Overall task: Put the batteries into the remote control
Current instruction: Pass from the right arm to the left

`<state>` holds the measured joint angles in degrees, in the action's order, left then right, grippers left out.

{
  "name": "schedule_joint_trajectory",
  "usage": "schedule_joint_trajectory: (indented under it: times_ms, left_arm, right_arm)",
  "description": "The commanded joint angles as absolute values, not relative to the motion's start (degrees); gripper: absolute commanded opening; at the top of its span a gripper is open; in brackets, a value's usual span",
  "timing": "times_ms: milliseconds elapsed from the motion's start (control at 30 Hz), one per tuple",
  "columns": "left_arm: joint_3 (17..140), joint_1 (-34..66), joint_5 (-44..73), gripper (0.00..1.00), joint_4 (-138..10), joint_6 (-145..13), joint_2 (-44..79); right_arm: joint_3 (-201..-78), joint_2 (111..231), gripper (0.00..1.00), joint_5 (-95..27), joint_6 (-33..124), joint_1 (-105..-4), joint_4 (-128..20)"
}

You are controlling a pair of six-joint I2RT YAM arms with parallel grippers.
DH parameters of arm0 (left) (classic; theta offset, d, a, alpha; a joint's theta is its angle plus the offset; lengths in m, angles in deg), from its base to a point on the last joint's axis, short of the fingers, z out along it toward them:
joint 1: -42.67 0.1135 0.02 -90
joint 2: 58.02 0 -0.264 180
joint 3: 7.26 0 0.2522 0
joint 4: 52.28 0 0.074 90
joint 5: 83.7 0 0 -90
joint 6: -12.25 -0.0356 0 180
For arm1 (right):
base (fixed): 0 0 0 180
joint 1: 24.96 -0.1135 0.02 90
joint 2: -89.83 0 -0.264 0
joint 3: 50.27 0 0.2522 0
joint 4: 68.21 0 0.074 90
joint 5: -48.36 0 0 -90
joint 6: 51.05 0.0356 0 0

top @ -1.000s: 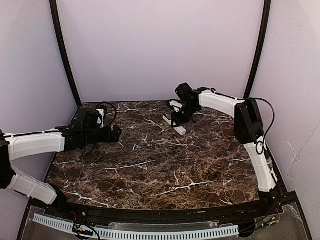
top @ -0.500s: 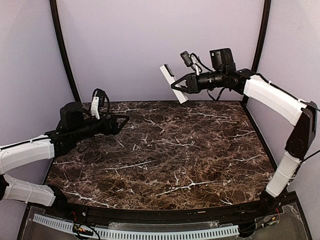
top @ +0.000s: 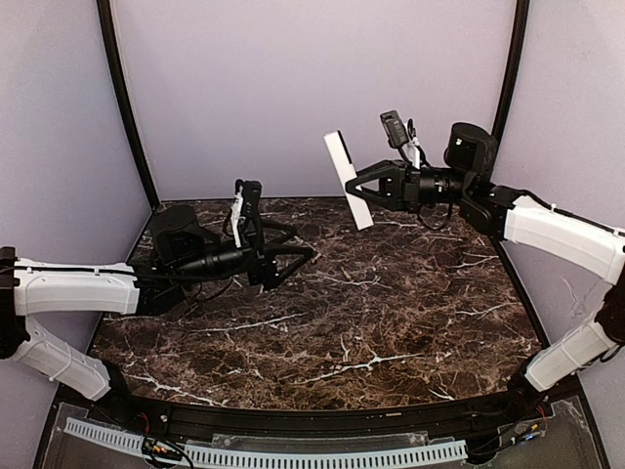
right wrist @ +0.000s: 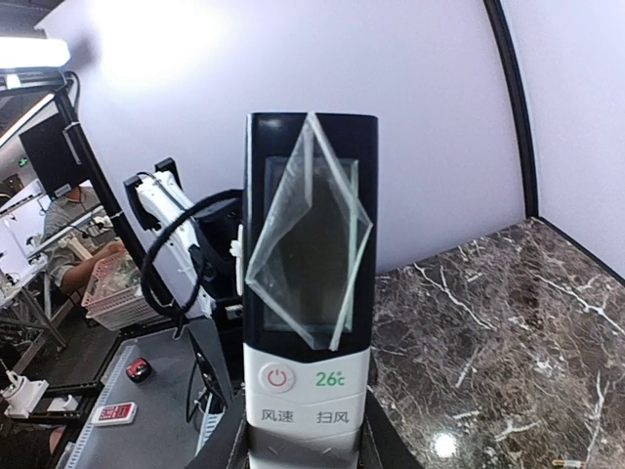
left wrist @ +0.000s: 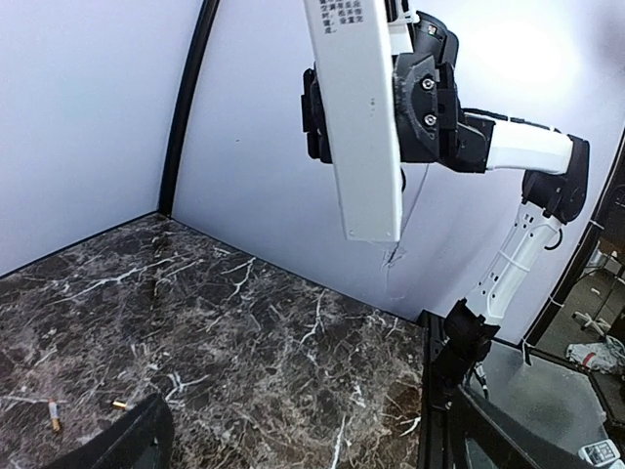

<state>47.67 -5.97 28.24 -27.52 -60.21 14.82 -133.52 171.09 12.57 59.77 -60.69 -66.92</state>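
Finding: the right gripper [top: 363, 188] is clamped on the remote control [top: 349, 181] and holds it aloft, well above the marble table [top: 391, 322]. The remote stands tilted, with its display side facing the right wrist. The jaws press on the middle of the body, so an end overhangs the grip on each side.

The left gripper [top: 293, 256] is spread wide and empty. It hangs low over the table and points towards the remote, with clear air between them.

The batteries [left wrist: 54, 415] lie on the table near the middle, well apart from the remote. One is plain in the left wrist view. A small gold speck [left wrist: 118, 404] just beside it may be a second.

Risks, in our judgement:
- Slip. A short hold on a smooth case could let the remote pivot or drop onto hard stone if the arm swings or the left gripper nudges it.
- Handover collision. Should the left arm close in, its open fingers could strike an overhanging end instead of straddling it.
- Loose film. A clear sheet [right wrist: 308, 259] is peeling off the display and could snag or confuse a grasp.
- Compartment. We cannot tell whether the back cover is on or off.
- Batteries. They are tiny, round and lie on polished marble, so a glancing touch could set them rolling.
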Motion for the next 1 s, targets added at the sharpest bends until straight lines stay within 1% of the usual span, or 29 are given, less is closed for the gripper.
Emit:
schedule_joint_trajectory:
  times_ms: [0,67,233,667,967]
  left_arm:
    - [53.6,-9.1,31.3,0.96,-21.2,-60.3,20.4]
    - [56.0,-10.3,32.2,0.95,-19.7,-59.7,22.7]
    - [57.5,-12.3,32.5,0.93,-16.1,-58.5,25.0]
    - [59.4,-14.2,29.2,0.81,-13.7,-58.7,26.5]
    - [60.7,-14.7,27.6,0.61,-14.1,-59.9,27.2]
  right_arm:
    - [-129.8,169.7,0.00,15.6,67.6,-62.5,-83.0]
    - [-128.4,169.8,0.00,15.6,68.9,-63.4,-86.0]
    - [-125.5,169.9,0.00,14.8,70.9,-66.2,-92.6]
    - [-123.8,171.2,0.00,11.8,72.4,-69.8,-98.4]
    - [-122.5,171.4,0.00,9.9,72.3,-70.1,-99.9]
